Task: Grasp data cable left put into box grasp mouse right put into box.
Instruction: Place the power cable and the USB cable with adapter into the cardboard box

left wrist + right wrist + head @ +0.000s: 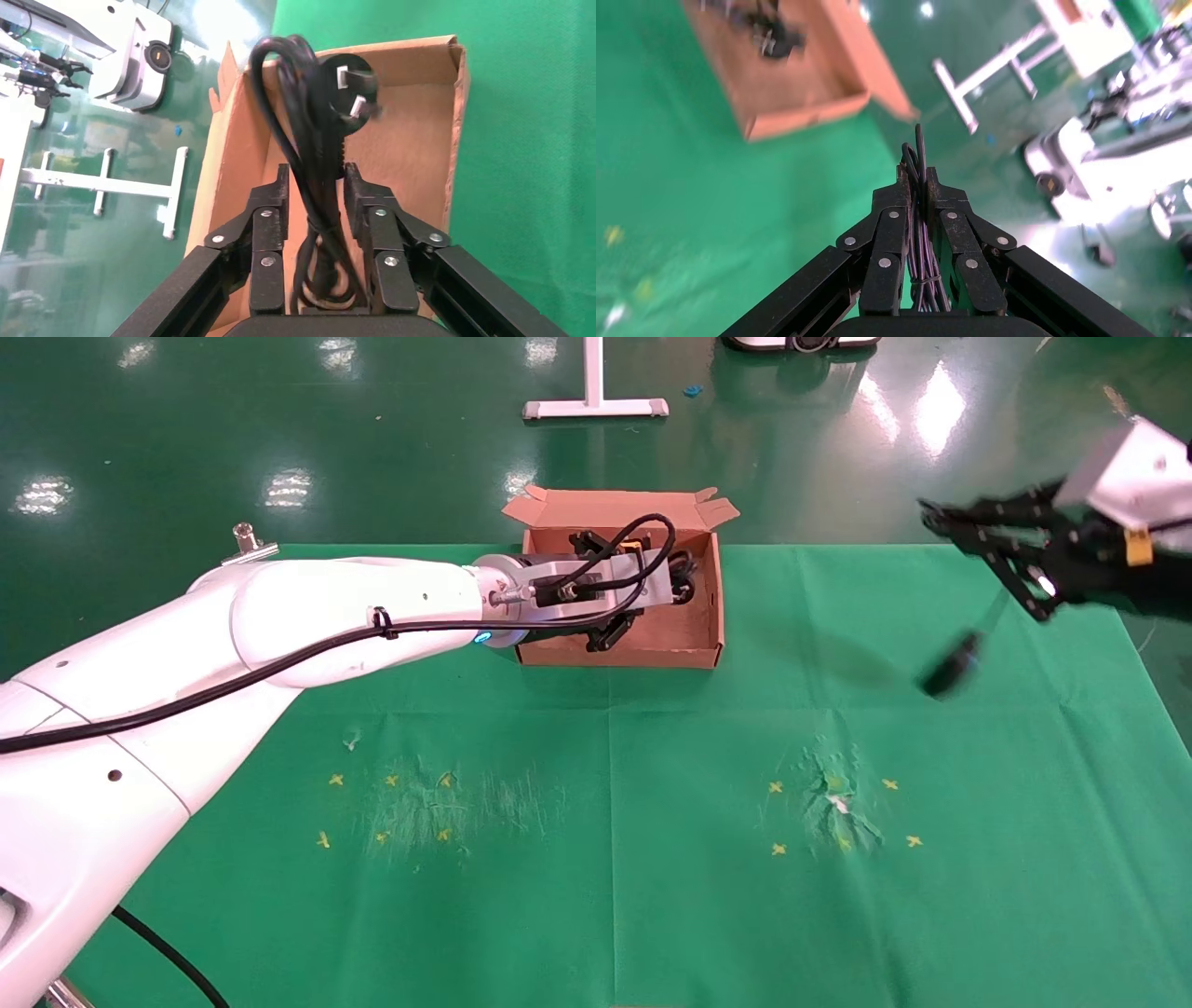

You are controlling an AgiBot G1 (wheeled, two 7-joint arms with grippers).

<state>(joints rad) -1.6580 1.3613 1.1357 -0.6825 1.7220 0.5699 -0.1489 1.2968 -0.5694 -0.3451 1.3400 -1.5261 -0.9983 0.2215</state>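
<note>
The brown cardboard box (619,658) stands open at the back middle of the green cloth. My left gripper (666,587) reaches into it and is opening around the data cable (309,140), a thick black looped bundle. Its plug (348,88) with silver tips hangs over the box floor (415,140). My right gripper (931,516) is raised at the far right and shut on the mouse's thin bundled cord (919,210). The black mouse (950,674) dangles below it above the cloth, blurred. The box also shows in the right wrist view (807,119), far ahead.
Yellow crosses and scuffed patches mark the cloth at front left (391,803) and front right (838,803). A white stand base (596,407) sits on the green floor behind the table. The cloth's right edge (1155,682) lies under the right arm.
</note>
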